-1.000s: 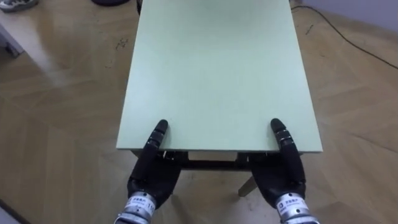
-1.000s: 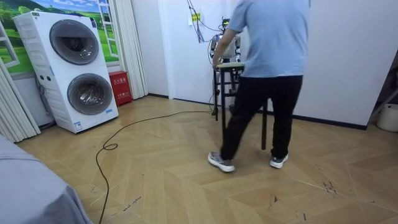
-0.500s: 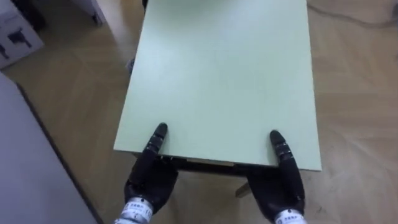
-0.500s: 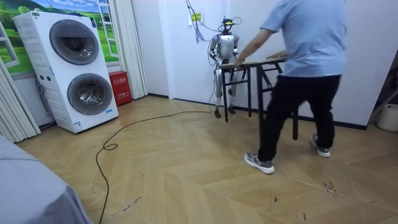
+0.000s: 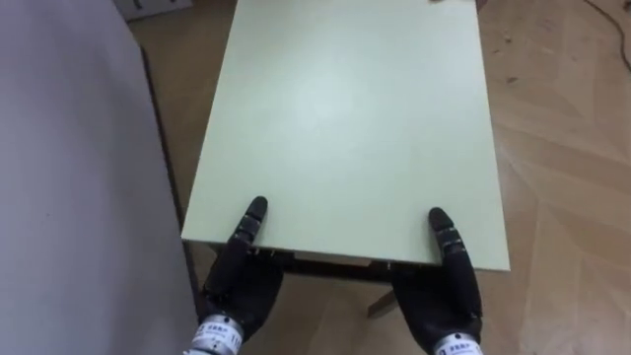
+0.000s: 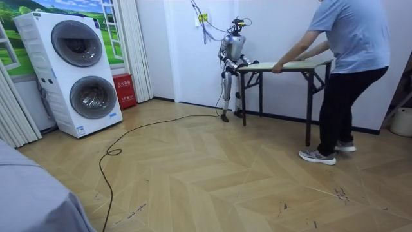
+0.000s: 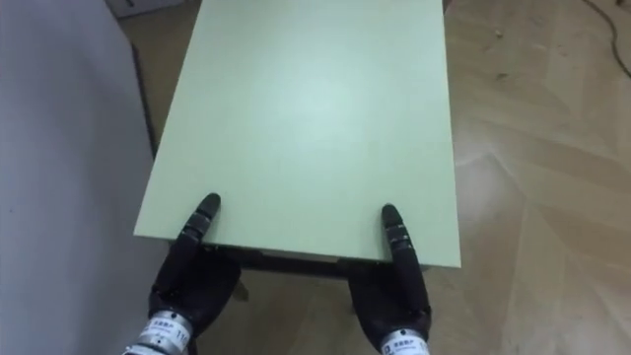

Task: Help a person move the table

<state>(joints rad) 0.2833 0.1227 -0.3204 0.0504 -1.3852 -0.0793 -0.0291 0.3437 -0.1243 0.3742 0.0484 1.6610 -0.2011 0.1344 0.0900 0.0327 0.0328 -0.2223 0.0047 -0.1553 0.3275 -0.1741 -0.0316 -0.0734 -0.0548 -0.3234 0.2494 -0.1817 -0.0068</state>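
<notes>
- Two hands are on the near short edge of the pale green table (image 5: 345, 128): the left hand (image 5: 237, 281) near the left corner and the right hand (image 5: 444, 291) near the right corner. I judge they are set wide so the top stays level and does not twist.
- Each thumb lies flat on the tabletop, while the rest of the hand goes under the edge. That suits carrying the weight from below, but I cannot tell whether either hand is clamped or just propping.
- The table runs lengthwise away from me, its left side just beside a grey wall (image 5: 69, 177), with wooden floor (image 5: 562, 177) on the right.
- In the room view the robot stands at the table's left end, close to the wall. A person (image 6: 351, 58) leans in at the other end with an outstretched hand (image 6: 278, 66) on the table edge, so the load is shared end to end.
- I cannot tell whether the legs are clear of the floor.
- My read is that the carry is under way. With the wall so close on the left, the risk is scraping that side, so any next move should match the person's pace.
</notes>
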